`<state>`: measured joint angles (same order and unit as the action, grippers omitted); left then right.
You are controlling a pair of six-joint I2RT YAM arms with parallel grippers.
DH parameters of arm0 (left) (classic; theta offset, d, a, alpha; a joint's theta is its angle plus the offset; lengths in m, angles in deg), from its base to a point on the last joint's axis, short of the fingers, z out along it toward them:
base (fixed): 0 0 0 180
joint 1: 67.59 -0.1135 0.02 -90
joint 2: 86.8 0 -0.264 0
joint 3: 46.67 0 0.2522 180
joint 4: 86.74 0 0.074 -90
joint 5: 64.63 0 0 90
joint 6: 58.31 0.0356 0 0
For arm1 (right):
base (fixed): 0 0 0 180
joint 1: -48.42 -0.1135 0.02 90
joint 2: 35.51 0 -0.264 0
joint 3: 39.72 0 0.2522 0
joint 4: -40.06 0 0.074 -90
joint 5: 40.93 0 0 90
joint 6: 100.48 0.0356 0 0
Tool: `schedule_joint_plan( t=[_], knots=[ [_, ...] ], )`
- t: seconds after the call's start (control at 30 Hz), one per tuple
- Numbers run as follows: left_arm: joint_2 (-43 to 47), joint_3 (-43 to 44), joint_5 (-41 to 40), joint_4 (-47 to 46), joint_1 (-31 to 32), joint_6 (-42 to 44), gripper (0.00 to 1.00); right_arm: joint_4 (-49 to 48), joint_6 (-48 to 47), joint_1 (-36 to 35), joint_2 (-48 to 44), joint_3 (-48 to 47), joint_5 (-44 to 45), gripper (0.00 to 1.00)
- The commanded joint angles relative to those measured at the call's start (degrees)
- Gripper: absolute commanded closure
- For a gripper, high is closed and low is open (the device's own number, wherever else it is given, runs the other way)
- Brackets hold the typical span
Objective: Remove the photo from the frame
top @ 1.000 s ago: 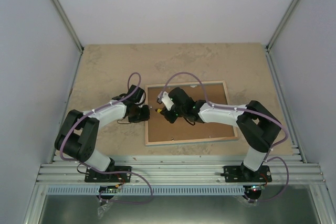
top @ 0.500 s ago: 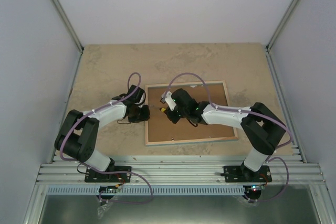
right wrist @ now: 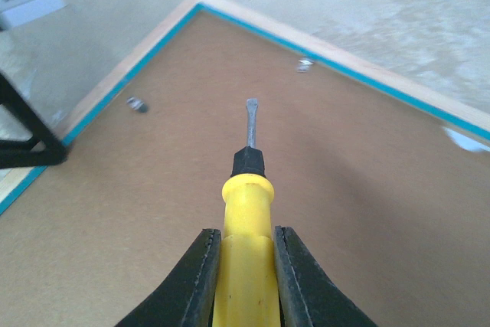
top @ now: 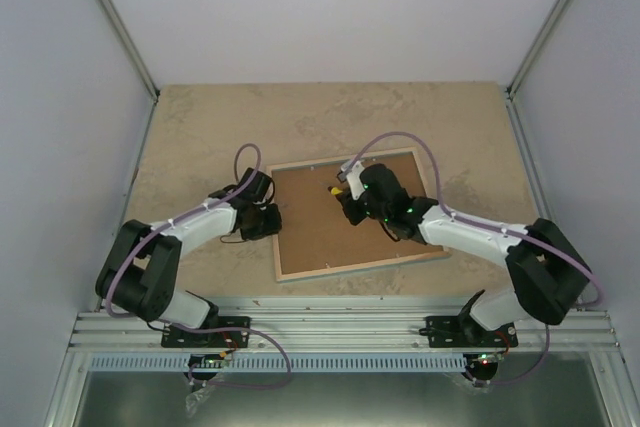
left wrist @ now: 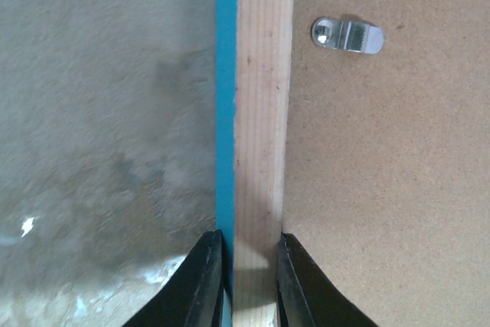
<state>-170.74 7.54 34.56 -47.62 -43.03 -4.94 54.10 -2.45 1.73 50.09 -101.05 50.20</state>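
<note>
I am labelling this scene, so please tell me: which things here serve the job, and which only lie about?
Serve the job: frame, back up; metal clip on it; yellow screwdriver in right tool; left tool on frame's edge.
Only lying about: white speck on the table.

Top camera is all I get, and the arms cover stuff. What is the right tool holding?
Observer: The right tool is shut on a yellow-handled screwdriver, tip pointing at the brown backing board.
Operator: What about the left tool?
Observer: The left tool pinches the frame by its pale wood edge.
Operator: Is anything holding the back in?
Observer: One small metal clip lies on the board beside that edge.
</note>
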Motion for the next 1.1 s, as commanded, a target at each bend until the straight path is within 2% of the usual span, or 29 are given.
schedule_joint_plan(
  t=[0.0, 0.2, 0.33, 0.53, 0.7, 0.83, 1.07],
  knots=[
    [4.76, -1.20, -1.63, -2.43, -0.06, -9.05, 0.92, -4.38, 3.45, 2.68, -5.14, 3.38, 2.60, 1.00],
    [9.57, -6.27, 0.51, -7.22, -0.03, -19.73, 0.91, -5.74, 3.93, 5.00, -7.99, 5.69, -0.35, 1.00],
    [12.14, -9.01, 0.99, -8.57, 0.42, -24.10, 0.83, -6.73, 3.65, 5.59, -8.51, 6.92, -0.97, 1.00],
    [15.13, -8.25, -2.07, -4.31, 0.71, -23.70, 0.67, -8.30, 3.57, 6.32, -8.60, 7.50, -5.41, 1.00],
    [15.78, -2.22, -10.27, 4.57, 0.71, -16.72, 0.46, -9.18, 3.57, 6.44, -9.19, 8.08, -6.71, 1.00],
    [11.16, 5.56, -16.46, 9.09, 0.58, -4.58, 0.33, -9.48, 3.37, 6.44, -9.70, 8.46, -7.25, 0.99],
    [-1.30, 16.86, -21.10, 10.43, -1.20, 13.78, 0.26, -9.41, 3.09, 6.42, -11.16, 9.34, -7.28, 1.00]
  ],
)
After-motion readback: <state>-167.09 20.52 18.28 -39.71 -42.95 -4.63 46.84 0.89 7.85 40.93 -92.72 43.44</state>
